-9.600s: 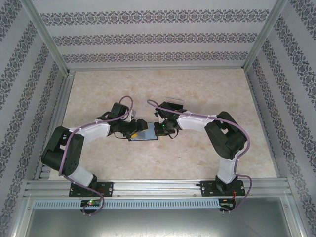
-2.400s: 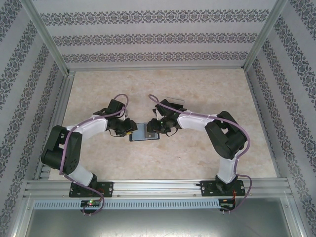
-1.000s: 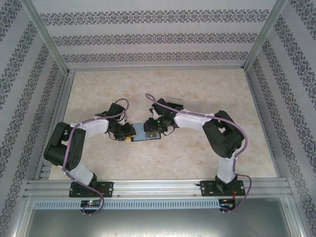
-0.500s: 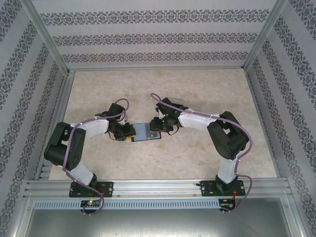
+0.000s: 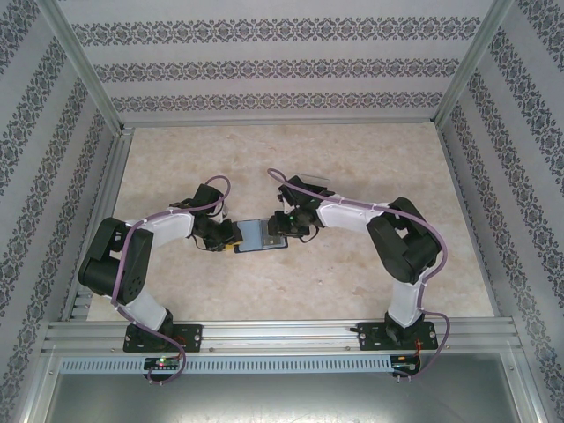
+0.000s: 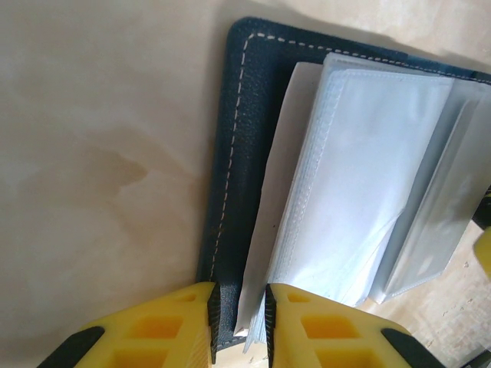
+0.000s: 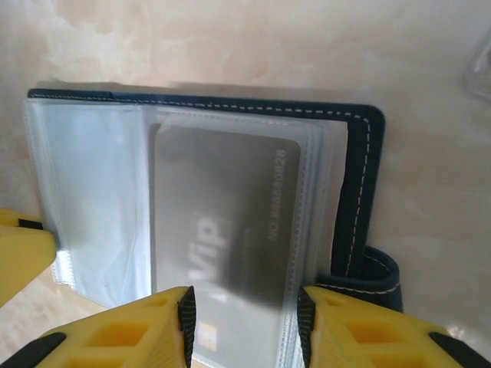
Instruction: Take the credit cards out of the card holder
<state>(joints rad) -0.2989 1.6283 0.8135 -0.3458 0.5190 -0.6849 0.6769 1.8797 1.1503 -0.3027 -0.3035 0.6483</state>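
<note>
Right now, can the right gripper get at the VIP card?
Probably yes: the right gripper stands open over the VIP card, though a clear sleeve covers it.

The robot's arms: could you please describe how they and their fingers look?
The left arm and right arm match: white links between bulky black joints, black base plates, a mauve cable looped along each. The left fingers and right fingers are yellow blocks with moulded recesses and black inner pads.
</note>
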